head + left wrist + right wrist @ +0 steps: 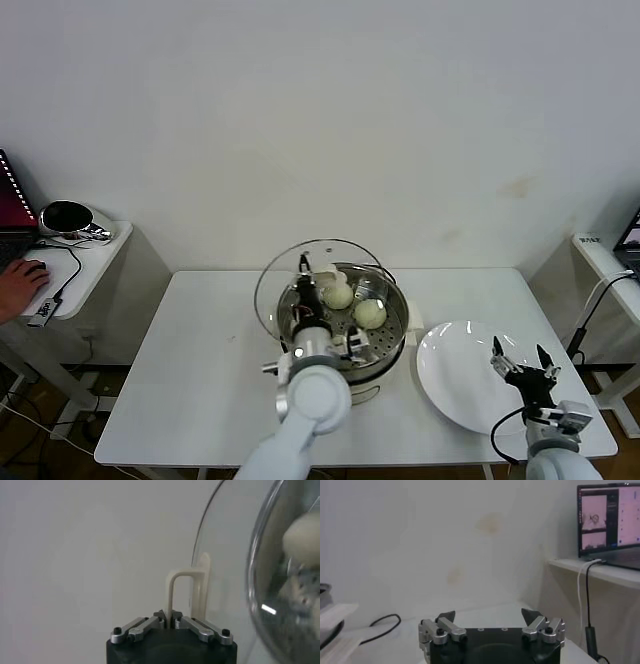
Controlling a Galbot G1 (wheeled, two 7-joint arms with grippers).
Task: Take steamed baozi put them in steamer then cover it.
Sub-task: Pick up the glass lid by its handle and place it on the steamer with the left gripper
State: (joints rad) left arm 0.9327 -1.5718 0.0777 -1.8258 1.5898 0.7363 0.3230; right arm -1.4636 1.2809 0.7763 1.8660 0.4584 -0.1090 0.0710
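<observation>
**Glass lid held over steamer by left gripper, right gripper idle over plate**

The left gripper (304, 268) is positioned over the rear-left part of the steamer (392, 330), fingers pressed together on the cream handle (181, 592) of the glass lid (285, 270). In the left wrist view the handle loop is seen pinched between the two fingertips, with the lid's glass dome curving away beside it. The lid is held tilted, shifted toward the steamer's left and rear; its rim overlaps the steamer's left edge but the basket is not covered squarely. Whether the lid rim is touching the steamer cannot be told.

The steamer sits near the middle of the white table (190, 380), slightly toward the back. Steamed baozi (370, 313) are seen inside on the perforated floor: one near the centre-right, another (338, 295) just beside it toward the rear-left, partly behind the gripper. More buns may be hidden by the arm and lid; the count cannot be confirmed.

The right gripper (520, 365) is parked over the near-right edge of the white plate (455, 375), fingers spread wide, nothing between them. The plate lies just to the right of the steamer.

A side desk (95, 260) stands off the table's left, with a black-lined bowl-shaped item (66, 217) on it and a person's hand (20, 283) resting on a mouse.
</observation>
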